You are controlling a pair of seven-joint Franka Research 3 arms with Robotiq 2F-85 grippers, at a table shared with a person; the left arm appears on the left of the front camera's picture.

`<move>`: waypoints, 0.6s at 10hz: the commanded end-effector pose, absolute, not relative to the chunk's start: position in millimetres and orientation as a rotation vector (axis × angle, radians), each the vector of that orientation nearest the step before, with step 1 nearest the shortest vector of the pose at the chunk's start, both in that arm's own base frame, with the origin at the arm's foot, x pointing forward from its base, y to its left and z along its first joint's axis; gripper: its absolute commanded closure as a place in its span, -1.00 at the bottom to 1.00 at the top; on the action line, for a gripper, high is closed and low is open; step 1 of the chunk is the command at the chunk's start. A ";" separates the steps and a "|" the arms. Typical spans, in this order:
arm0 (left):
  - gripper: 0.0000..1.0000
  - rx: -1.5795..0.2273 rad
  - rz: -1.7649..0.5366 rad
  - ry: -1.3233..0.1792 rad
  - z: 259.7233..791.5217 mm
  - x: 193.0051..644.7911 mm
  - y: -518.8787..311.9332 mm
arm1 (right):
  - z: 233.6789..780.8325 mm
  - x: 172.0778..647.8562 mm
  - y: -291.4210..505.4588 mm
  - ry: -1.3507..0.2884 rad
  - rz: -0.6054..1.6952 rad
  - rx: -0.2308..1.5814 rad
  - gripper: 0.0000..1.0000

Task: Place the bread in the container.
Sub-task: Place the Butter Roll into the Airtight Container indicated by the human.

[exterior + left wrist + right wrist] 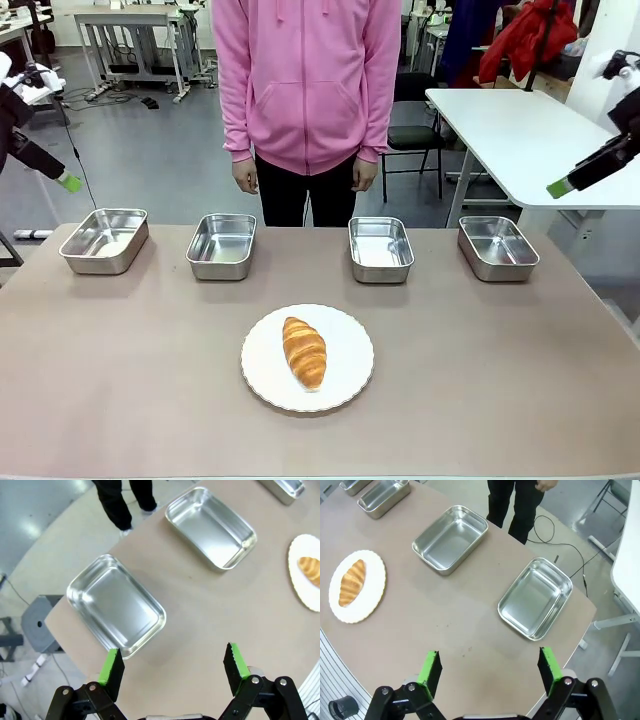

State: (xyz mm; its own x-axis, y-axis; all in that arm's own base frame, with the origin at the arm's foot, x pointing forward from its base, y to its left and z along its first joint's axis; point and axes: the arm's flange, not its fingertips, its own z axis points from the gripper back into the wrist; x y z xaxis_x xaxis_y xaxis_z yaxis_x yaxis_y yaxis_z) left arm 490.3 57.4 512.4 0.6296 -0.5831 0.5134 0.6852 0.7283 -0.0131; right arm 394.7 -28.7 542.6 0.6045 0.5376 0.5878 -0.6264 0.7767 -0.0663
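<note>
Bread on plate, looks soft, light.
I'd pinch its fat middle gently; left claw and right claw hang open, empty.

The taupe worktop stands on a glossy pale-grey floor that shows bright patches of reflected light. Off the worktop's corner, to the left of the left hand, stands a grey stool. Ahead of the right hand, past the worktop's edge, a black cable trails over the floor. To that hand's right stands a white table, with a black chair beside it. Far beyond both hands are metal-framed tables and a red garment.
</note>
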 end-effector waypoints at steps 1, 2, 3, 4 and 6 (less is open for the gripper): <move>-1.00 -0.212 -0.723 -0.511 508.1 493.2 64.8 | 540.9 395.2 -34.1 -0.628 0.672 0.158 -1.00; -1.00 -0.292 -0.721 -0.582 515.2 501.2 92.7 | 551.2 413.1 -58.4 -0.633 0.697 0.229 -1.00; -1.00 -0.396 -0.723 -0.590 515.7 508.2 121.0 | 556.2 424.8 -85.3 -0.654 0.720 0.296 -1.00; -1.00 -0.483 -0.749 -0.608 515.1 511.3 147.9 | 558.0 432.3 -112.0 -0.658 0.687 0.343 -1.00; -1.00 -0.567 -0.761 -0.679 516.9 505.9 185.9 | 561.8 431.3 -138.2 -0.680 0.707 0.405 -1.00</move>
